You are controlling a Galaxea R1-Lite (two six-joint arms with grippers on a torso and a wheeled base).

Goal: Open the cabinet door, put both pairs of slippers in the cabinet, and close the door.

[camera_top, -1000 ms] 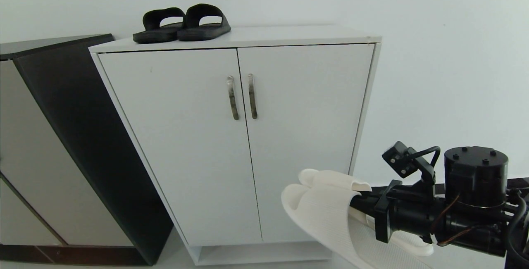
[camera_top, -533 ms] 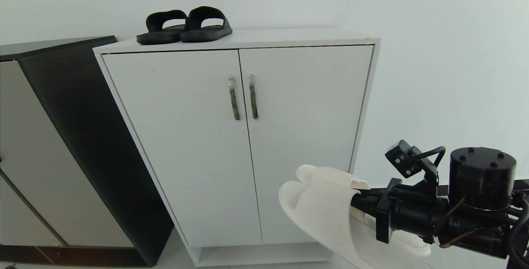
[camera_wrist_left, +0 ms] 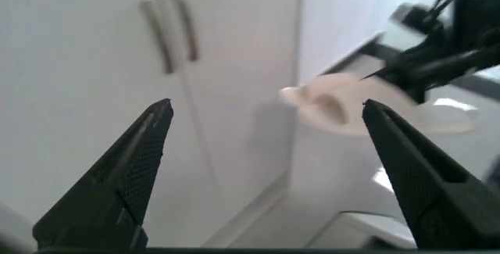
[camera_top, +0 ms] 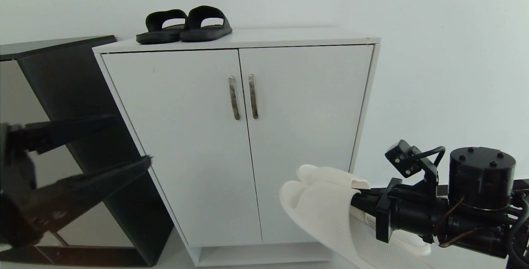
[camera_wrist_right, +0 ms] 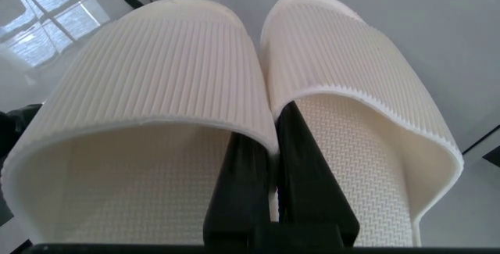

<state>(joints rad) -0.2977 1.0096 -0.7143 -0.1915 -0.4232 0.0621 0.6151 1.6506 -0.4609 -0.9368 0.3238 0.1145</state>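
A dark cabinet (camera_top: 74, 79) was seen at the left of the head view, set against a plain white wall (camera_top: 434, 74). Its side panel was black, and its top (camera_top: 49, 46) was dark as well. Its front (camera_top: 18, 95) was faced with a pale glossy panel edged in black. A dark plinth (camera_top: 91, 256) was run along its foot, and the whole was stood on a light floor (camera_top: 179, 256). In the right wrist view a bright grid of panes (camera_wrist_right: 47, 12) was shown, as of a window; whether it was a window or a reflection could not be told.
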